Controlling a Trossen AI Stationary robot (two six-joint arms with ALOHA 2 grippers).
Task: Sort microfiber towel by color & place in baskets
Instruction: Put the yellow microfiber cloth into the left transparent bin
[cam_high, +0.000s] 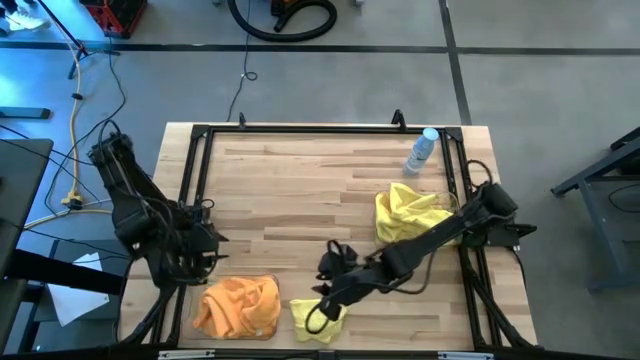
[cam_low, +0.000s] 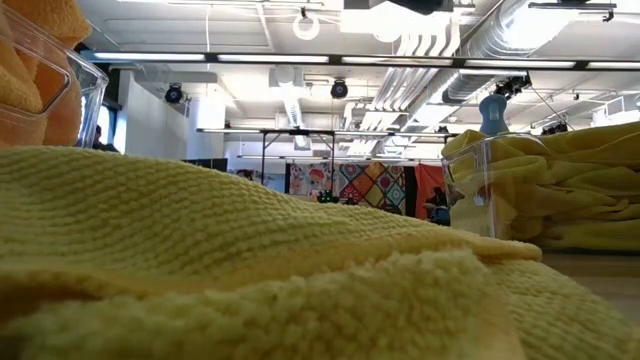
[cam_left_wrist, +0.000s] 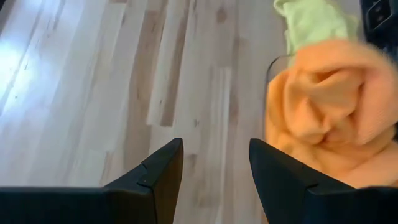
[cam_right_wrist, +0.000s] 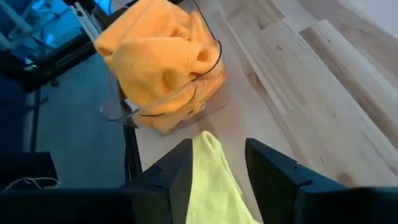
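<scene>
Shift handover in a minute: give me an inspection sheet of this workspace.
Surface: wooden table, bare in the middle.
Job's things: orange towels fill the near-left bin; yellow towels heaped in the right bin; one loose yellow towel at the near edge.
Clutter: blue-capped bottle.
Grippers: left pincer open over bare wood; right pincer open over the loose yellow towel.
Cables: cords on the floor.
Surroundings: workshop, colourful quilt.
</scene>
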